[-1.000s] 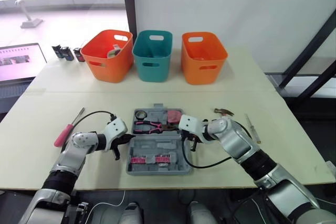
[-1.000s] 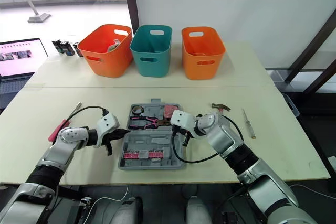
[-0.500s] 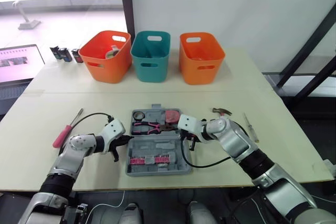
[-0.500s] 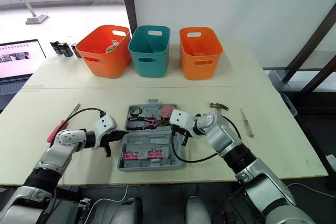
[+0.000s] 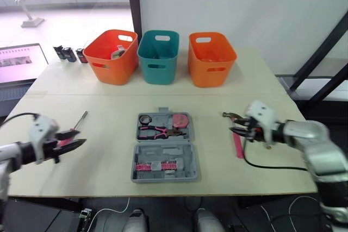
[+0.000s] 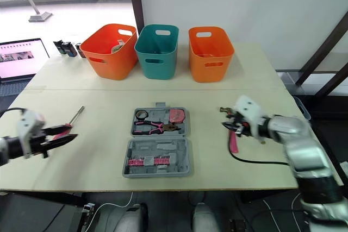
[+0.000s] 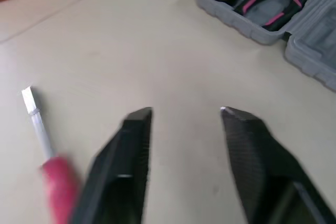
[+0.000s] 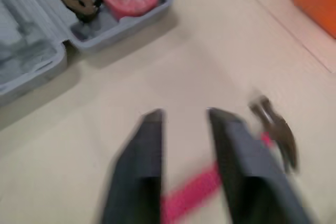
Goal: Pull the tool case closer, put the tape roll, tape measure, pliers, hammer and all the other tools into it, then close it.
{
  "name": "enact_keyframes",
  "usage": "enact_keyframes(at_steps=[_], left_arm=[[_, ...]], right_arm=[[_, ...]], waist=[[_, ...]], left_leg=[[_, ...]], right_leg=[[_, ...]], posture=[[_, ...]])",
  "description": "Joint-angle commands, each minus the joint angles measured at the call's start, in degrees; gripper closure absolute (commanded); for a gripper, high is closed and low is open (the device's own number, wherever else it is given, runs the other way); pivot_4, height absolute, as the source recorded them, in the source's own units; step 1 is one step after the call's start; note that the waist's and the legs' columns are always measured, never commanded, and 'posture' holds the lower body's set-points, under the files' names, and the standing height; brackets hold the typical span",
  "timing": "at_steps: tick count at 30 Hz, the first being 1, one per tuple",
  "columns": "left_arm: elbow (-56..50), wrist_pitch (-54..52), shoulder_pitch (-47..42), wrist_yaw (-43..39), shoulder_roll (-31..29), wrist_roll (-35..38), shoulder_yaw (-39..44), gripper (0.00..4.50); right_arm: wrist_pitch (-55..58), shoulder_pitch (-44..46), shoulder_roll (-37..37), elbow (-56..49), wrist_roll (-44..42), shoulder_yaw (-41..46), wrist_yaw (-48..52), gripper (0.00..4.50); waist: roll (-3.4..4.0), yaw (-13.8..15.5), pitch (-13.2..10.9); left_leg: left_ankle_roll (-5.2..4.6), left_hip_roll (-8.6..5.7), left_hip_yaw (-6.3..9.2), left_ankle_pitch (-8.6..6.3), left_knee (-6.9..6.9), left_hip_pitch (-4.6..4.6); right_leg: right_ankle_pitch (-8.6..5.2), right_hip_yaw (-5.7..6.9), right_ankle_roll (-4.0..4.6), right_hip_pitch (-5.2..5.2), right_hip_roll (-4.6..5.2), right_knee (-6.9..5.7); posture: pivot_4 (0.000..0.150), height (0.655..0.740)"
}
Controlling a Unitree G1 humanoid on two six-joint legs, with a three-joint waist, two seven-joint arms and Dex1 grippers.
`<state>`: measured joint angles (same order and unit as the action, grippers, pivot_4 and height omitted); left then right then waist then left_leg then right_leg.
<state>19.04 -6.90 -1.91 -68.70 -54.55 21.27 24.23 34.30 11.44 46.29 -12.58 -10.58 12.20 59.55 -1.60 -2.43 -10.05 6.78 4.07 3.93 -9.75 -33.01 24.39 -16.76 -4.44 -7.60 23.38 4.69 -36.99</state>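
Three tools lie loose on the surface [image 5: 109, 107], one by the left gripper and two by the right, so I judge the step in hand to be drawing the arms back from the case to pick them up. The case [image 5: 163, 155] lies open, well apart from both grippers: off to the right of the left gripper [image 7: 185, 112] and off to the left of the right gripper [image 8: 185, 114]. The tape roll [image 5: 145, 119], pliers [image 5: 157, 131] and tape measure [image 5: 179, 119] already sit in its far half.

The left gripper hovers low with its fingers spread and nothing between them. The screwdriver [image 7: 56, 187] lies just beside one finger, outside the gap, with its red handle near the finger's base and its shaft pointing ahead. To do this well, the gripper should shift sideways until the handle sits in the middle of the gap, then drop and close across the thick red part, not the thin shaft, which would likely slip.

The right gripper is also spread and empty, just above the hammer [image 5: 238, 146]. The pink handle runs under the gap, and the metal head lies ahead and to one side. The head is probably heavy, so a grip on the handle close to it should keep the hammer from swinging. The fingers should come down on either side of the handle, squarely across it, before pinching. Each tool then needs carrying inward to the case.
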Motion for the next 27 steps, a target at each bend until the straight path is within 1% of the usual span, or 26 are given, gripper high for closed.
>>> enact_keyframes(at_steps=[1, 2, 3, 8, 11, 13, 16, 22, 25, 27], left_arm=[[7.32, 2.89, 4.88, -1.04, -3.63, 1.24, 9.02, 0.42], [9.87, 3.89, 5.80, -0.78, -4.28, 1.16, 10.47, 0.00], [12.15, 5.10, 6.46, -0.40, -4.71, 1.02, 11.60, 0.00], [22.05, 10.31, 8.20, 1.07, -5.26, 0.72, 14.97, 0.00], [26.01, 12.37, 9.07, 1.88, -4.86, 1.02, 15.78, 0.00], [27.13, 13.48, 9.13, 2.30, -4.56, 1.12, 15.65, 0.00], [27.48, 14.18, 8.91, 2.38, -4.26, 1.32, 15.04, 0.00], [26.72, 14.30, 7.50, 3.14, -3.14, 1.22, 13.55, 0.00], [24.59, 13.33, 6.90, 3.09, -2.05, 1.28, 12.30, 0.00], [20.66, 11.93, 7.04, 3.13, -0.53, 1.39, 10.81, 0.00]], right_arm=[[-2.99, -7.15, 3.19, 0.23, -6.58, 13.28, 5.07, 0.97], [-3.82, -8.66, 3.69, 1.47, -7.37, 15.38, 5.51, 0.53], [-4.51, -9.81, 3.96, 2.74, -8.04, 17.04, 5.53, 0.06], [-9.41, -15.15, 4.37, 8.58, -8.26, 21.09, 4.89, 0.06], [-13.07, -18.52, 3.66, 11.53, -7.13, 21.37, 3.45, 0.06], [-14.03, -19.43, 3.12, 11.95, -7.60, 21.00, 2.57, 0.06], [-15.03, -20.23, 3.02, 11.89, -7.74, 20.06, 1.66, 0.06], [-14.47, -20.13, 3.00, 10.96, -8.84, 19.05, -0.13, 0.06], [-13.28, -20.37, 2.79, 8.97, -9.48, 18.75, -1.58, 0.06], [-10.86, -20.30, 1.90, 5.92, -9.30, 18.27, -5.01, 0.06]], waist=[[0.01, -0.08, -0.01], [0.00, -0.15, -0.03], [-0.03, -0.25, -0.05], [-0.07, -0.31, -0.05], [-0.07, -0.23, -0.04], [-0.08, -0.15, -0.04], [-0.08, -0.06, -0.03], [-0.08, -0.10, -0.03], [-0.08, -0.08, -0.03], [-0.08, -0.06, -0.03]], left_leg=[[0.00, 0.00, -0.03, 0.00, -0.01, -0.03], [0.00, 0.00, -0.06, 0.00, -0.02, -0.03], [0.00, 0.00, -0.12, 0.00, -0.04, -0.06], [0.21, 0.01, -0.16, -0.13, -0.10, -0.42], [0.21, 0.01, -0.33, -0.15, 0.02, -0.38], [0.02, -0.02, -0.42, -0.14, 0.03, -0.27], [-0.02, -0.03, -0.42, -0.14, 0.03, -0.10], [-0.02, -0.03, -0.42, -0.13, 0.01, -0.10], [-0.03, -0.03, -0.42, -0.13, 0.00, -0.10], [-0.03, -0.03, -0.41, -0.13, 0.01, -0.10]], right_leg=[[-0.01, -0.01, 0.03, -0.02, 0.02, 0.01], [0.01, -0.02, 0.05, -0.02, 0.03, 0.02], [0.03, -0.04, 0.09, 0.01, 0.05, 0.03], [0.09, -0.05, 0.18, 0.02, 0.11, 0.27], [0.21, -0.04, 0.37, -0.05, 0.25, 0.66], [0.23, -0.05, 0.39, -0.05, 0.31, 0.78], [0.24, -0.04, 0.37, -0.04, 0.29, 0.79], [0.24, -0.04, 0.35, -0.07, 0.28, 0.75], [0.24, -0.04, 0.35, -0.15, 0.28, 0.75], [0.25, -0.04, 0.34, -0.16, 0.27, 0.74]], posture=[[0.150, 0.7400], [0.150, 0.7400], [0.150, 0.7400], [0.150, 0.7400], [0.150, 0.7400], [0.150, 0.7400], [0.150, 0.7400], [0.150, 0.7400], [0.150, 0.7400], [0.150, 0.7400]])
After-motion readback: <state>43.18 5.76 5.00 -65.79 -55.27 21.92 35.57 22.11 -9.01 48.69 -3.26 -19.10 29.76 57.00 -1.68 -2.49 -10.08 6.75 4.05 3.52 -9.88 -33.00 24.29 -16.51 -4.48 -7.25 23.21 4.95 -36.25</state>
